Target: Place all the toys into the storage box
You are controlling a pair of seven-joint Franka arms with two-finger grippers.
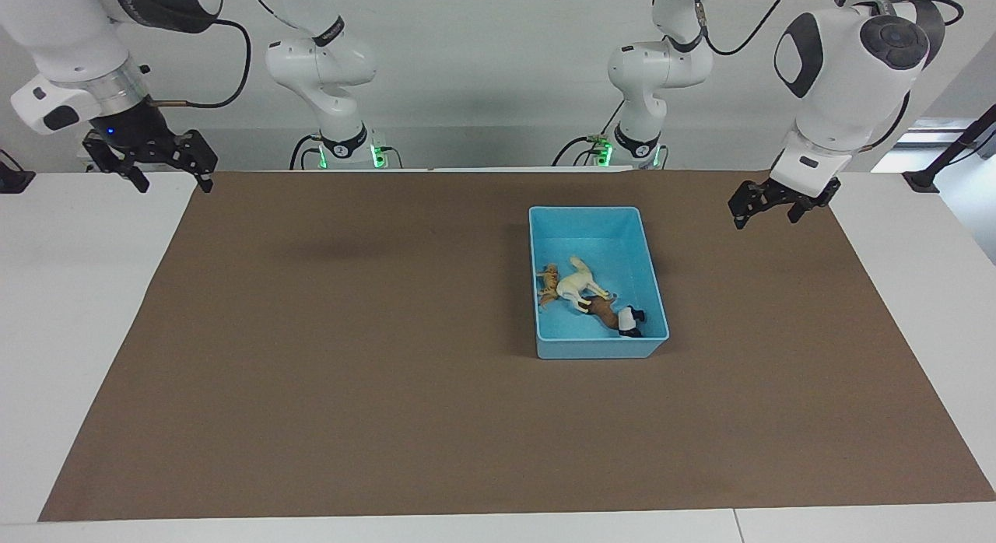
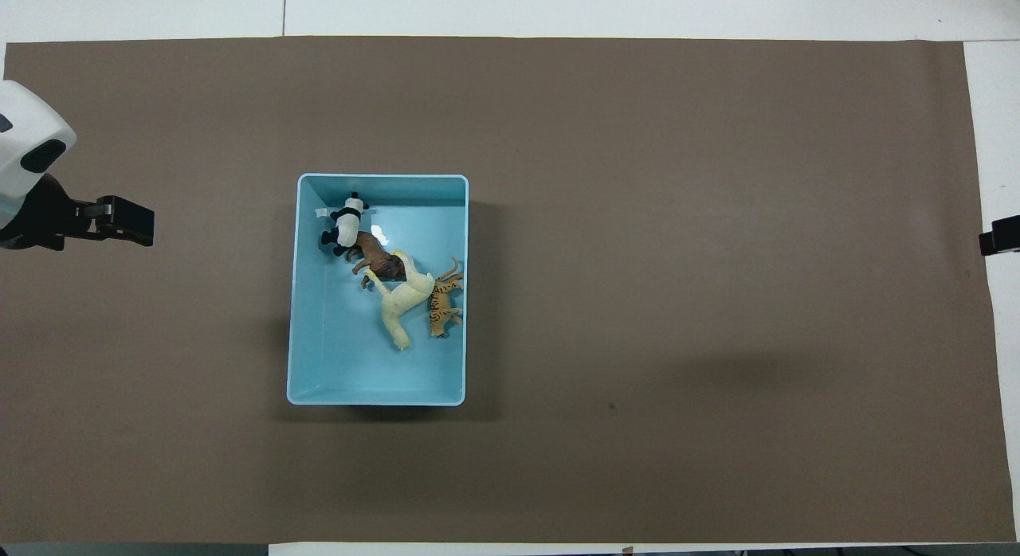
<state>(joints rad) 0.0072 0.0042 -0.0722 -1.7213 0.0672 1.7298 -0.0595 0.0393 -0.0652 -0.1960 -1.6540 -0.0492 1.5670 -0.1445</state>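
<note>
All the toys lie inside the light blue storage box (image 1: 591,215) (image 2: 343,365), bunched in the half farther from the robots. They are an orange striped tiger (image 1: 549,285) (image 2: 443,305), a cream-white horse (image 1: 580,285) (image 2: 402,301), a brown lion (image 1: 601,308) (image 2: 378,261) and a black-and-white panda (image 1: 630,320) (image 2: 344,225). My left gripper (image 1: 765,216) (image 2: 127,223) hangs open and empty over the mat toward the left arm's end. My right gripper (image 1: 175,183) (image 2: 1000,241) hangs open and empty over the mat's edge at the right arm's end.
A brown mat (image 1: 350,356) covers most of the white table (image 1: 78,310). Apart from the box, nothing else stands on the mat.
</note>
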